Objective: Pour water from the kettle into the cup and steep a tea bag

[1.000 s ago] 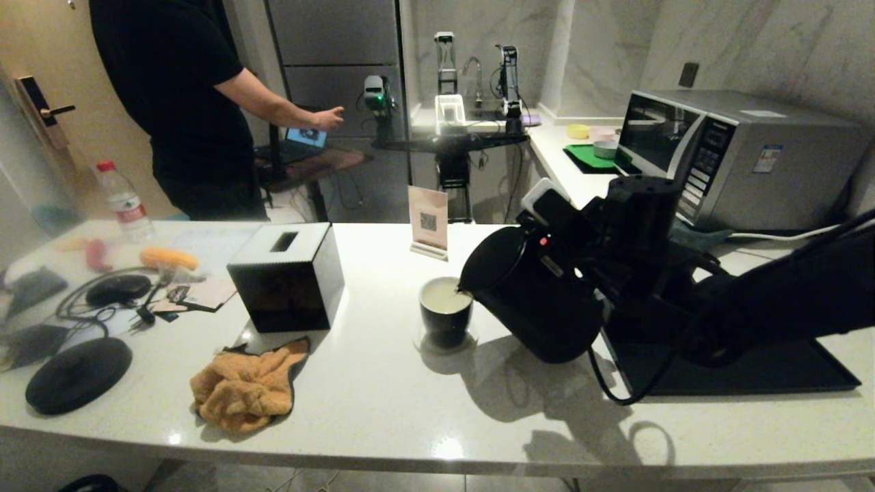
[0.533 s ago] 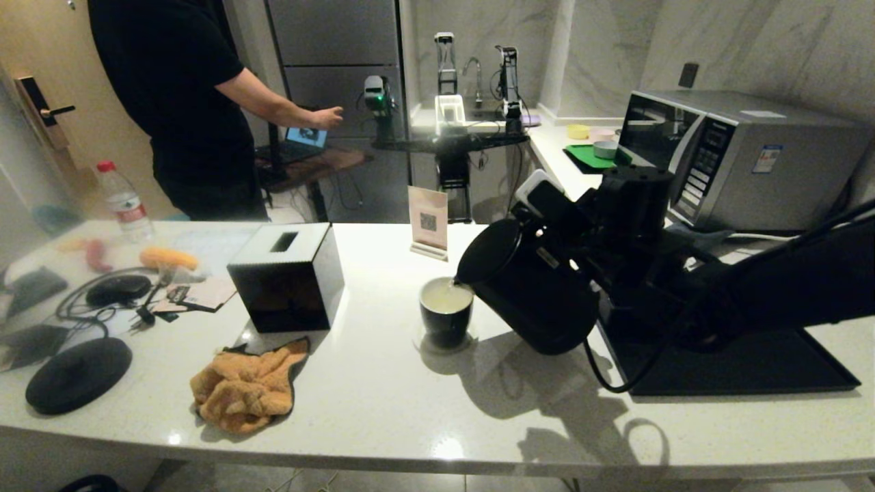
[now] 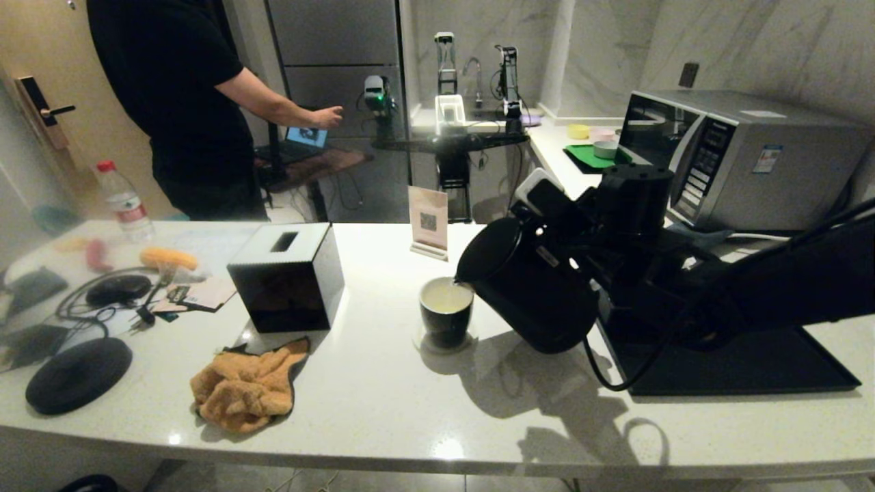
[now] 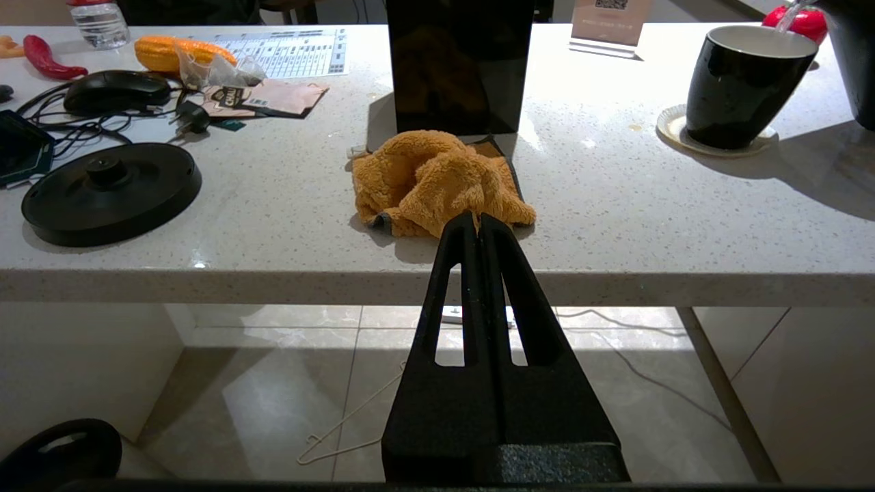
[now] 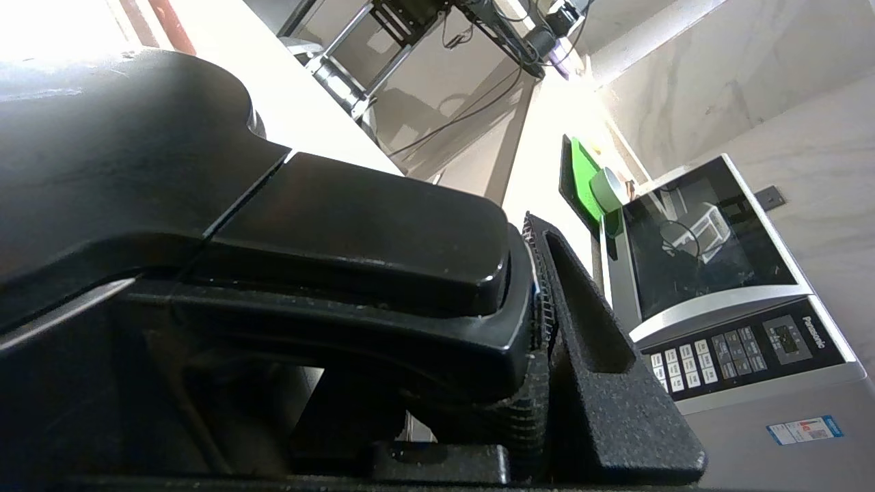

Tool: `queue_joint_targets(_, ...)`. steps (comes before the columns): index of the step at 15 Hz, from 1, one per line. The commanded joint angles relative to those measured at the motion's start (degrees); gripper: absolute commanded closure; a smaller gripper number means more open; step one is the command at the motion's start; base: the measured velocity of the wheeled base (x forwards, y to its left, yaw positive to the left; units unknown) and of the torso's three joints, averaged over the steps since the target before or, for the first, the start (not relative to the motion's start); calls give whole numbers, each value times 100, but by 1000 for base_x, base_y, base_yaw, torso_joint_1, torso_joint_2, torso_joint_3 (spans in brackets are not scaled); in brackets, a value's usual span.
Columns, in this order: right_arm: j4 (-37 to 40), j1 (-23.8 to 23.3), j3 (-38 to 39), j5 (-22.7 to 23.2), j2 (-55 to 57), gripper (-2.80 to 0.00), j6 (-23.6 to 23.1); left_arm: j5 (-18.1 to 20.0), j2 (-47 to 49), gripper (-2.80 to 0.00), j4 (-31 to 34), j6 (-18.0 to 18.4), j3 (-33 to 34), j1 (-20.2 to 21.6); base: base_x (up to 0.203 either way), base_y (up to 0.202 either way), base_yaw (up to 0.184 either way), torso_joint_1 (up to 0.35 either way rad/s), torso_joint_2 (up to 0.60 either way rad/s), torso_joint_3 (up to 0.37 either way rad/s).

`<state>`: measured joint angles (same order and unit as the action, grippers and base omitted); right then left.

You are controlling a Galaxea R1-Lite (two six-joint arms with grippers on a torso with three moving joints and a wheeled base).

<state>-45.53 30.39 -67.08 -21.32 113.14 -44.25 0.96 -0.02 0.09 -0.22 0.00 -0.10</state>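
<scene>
White stone table (image 3: pixel 383 410) fills the kitchen, and since a second ago the right end effector (image 3: pixel 581 236), clamped on the handle of the kettle (image 3: pixel 530 294), has lifted it a little higher, its spout over the cup (image 3: pixel 446 311) just beside it. Only the left wrist view shows the thin stream of water (image 4: pixel 786 15) reaching the cup's rim. It also shows the left end effector (image 4: pixel 478 229) pressed together below the table edge, near the orange cloth (image 4: pixel 437 181).

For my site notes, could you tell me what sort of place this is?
Most likely a small kitchen or pantry: a microwave on the side counter, a sink tap behind, and a kettle tipped over a cup.
</scene>
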Motion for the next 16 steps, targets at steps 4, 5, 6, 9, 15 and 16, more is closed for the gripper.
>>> queue_joint_targets(4, -52, 2, -3, -12, -3, 0, -180, 0, 2, 0, -1, -4, 0, 1, 0, 0, 0, 0, 0, 0)
queue_joint_targets(5, -44, 2, 2, -12, -3, 0, -189, 0, 2, 0, -1, -4, 0, 1, 0, 0, 0, 0, 0, 0)
queue_joint_targets(6, -43, 2, 2, -12, -3, 0, -189, 0, 2, 0, -1, -4, 0, 1, 0, 0, 0, 0, 0, 0)
queue_joint_targets(9, -35, -2, -3, -12, -4, 0, -200, 0, 2, 0, -1, -4, 0, 1, 0, 0, 0, 0, 0, 0)
queue_joint_targets(15, -43, 2, 2, -4, -11, 0, -259, 0, 2, 0, -1, -4, 0, 1, 0, 0, 0, 0, 0, 0)
queue_joint_targets(16, -52, 2, 5, -4, -11, 0, -259, 0, 2, 0, -1, -4, 0, 1, 0, 0, 0, 0, 0, 0)
